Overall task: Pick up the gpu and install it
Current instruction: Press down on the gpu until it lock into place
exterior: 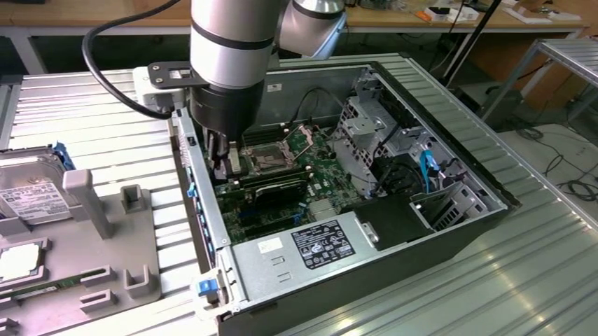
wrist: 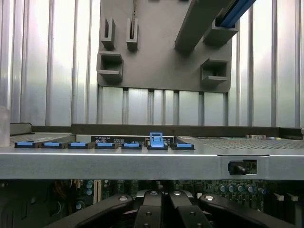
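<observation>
The gpu (exterior: 277, 190), a dark flat card, sits inside the open computer case (exterior: 449, 175), across the motherboard just below the CPU socket (exterior: 266, 155). My gripper (exterior: 218, 166) reaches down into the case by the wall at the exterior view's left, over the card's end there. I cannot tell whether it touches the card. In the wrist view the black fingers (wrist: 148, 209) stand pressed together with nothing between them, so the gripper (wrist: 161, 202) is shut. Beyond them runs the case's rear wall with a row of blue slot clips (wrist: 105, 145), one blue clip (wrist: 156, 140) raised.
A grey parts fixture (exterior: 103, 231) lies on the ribbed table at the exterior view's left, holding a silver hard drive (exterior: 28, 192) and a green memory stick (exterior: 47, 287). Inside the case are the power supply (exterior: 313, 245), a drive cage (exterior: 369, 126) and cables (exterior: 428, 168).
</observation>
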`<state>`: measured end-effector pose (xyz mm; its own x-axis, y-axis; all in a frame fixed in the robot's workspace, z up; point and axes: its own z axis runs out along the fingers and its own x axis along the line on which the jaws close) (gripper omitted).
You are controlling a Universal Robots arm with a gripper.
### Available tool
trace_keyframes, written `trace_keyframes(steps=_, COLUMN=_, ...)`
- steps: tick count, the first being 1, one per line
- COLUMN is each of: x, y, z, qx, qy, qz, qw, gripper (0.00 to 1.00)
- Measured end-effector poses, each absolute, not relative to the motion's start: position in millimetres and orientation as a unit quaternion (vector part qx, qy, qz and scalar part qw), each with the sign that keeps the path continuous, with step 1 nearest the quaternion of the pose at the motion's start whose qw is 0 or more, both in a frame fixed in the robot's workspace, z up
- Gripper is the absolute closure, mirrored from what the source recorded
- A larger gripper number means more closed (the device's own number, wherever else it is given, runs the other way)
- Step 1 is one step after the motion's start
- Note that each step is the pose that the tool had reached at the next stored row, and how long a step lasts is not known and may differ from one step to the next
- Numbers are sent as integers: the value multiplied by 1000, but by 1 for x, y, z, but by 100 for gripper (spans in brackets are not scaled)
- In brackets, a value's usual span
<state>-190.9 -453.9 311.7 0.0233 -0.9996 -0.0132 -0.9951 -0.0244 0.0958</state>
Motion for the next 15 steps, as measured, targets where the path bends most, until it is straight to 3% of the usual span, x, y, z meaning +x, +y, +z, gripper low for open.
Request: trace_keyframes(steps=15, x=-193, y=-454, z=312, qx=715, qy=-698, qz=-38, qw=30, gripper=89)
